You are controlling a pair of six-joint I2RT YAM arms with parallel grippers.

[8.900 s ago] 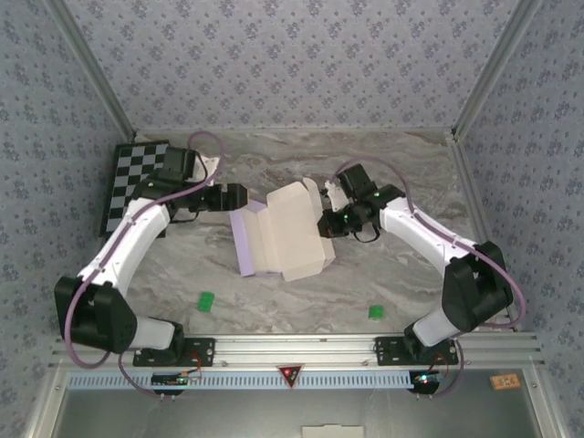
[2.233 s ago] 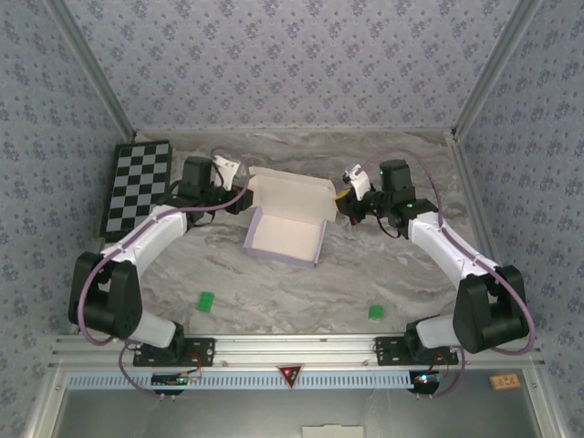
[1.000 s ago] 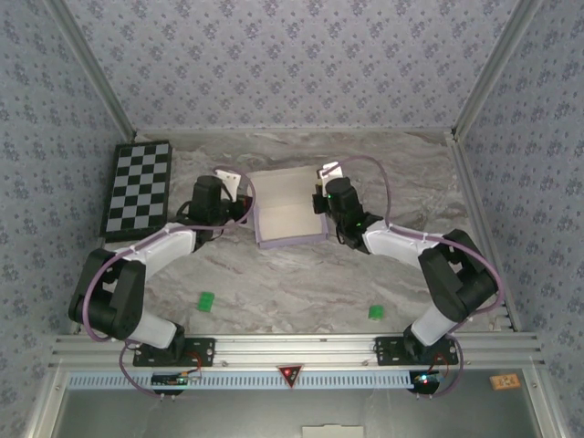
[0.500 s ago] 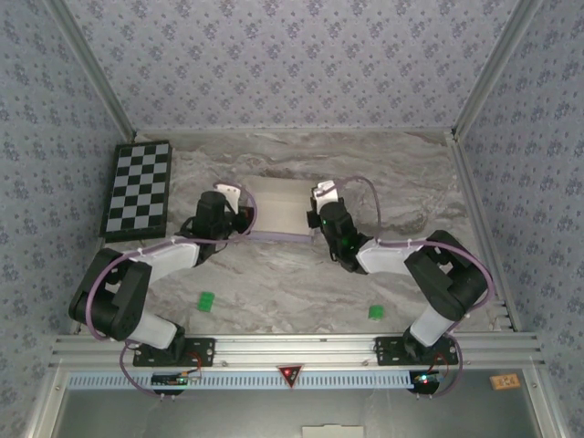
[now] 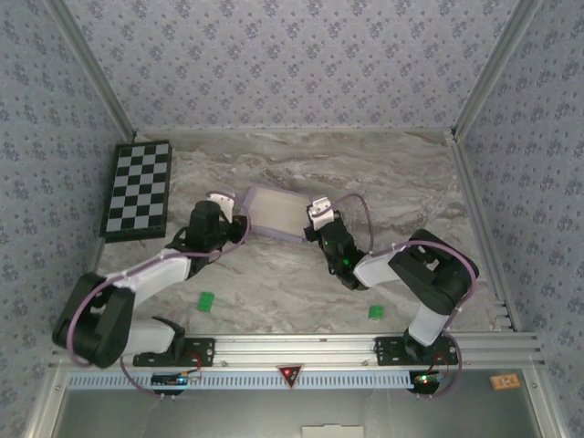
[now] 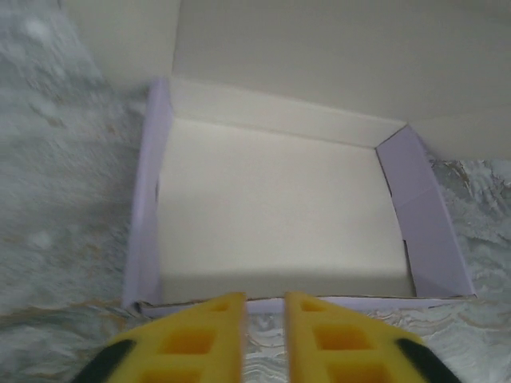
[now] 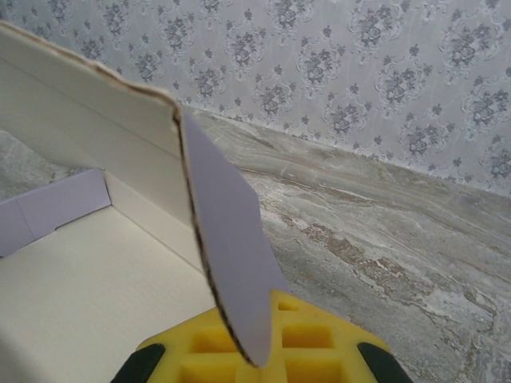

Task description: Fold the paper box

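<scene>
Since earlier, the box (image 5: 276,210) has folded flatter. The left tool (image 6: 264,307) is slightly spread and empty, with the box just ahead on the bench (image 6: 48,199). The right tool (image 7: 267,335) pinches its lavender flap (image 7: 227,239).

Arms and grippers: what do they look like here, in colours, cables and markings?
Both the left arm and right arm have white shells between black joints, with a lavender cable looping alongside each. A small green light shows on the right arm. The fingers are yellow, moulded with square recesses, black at their outer edges.
</scene>
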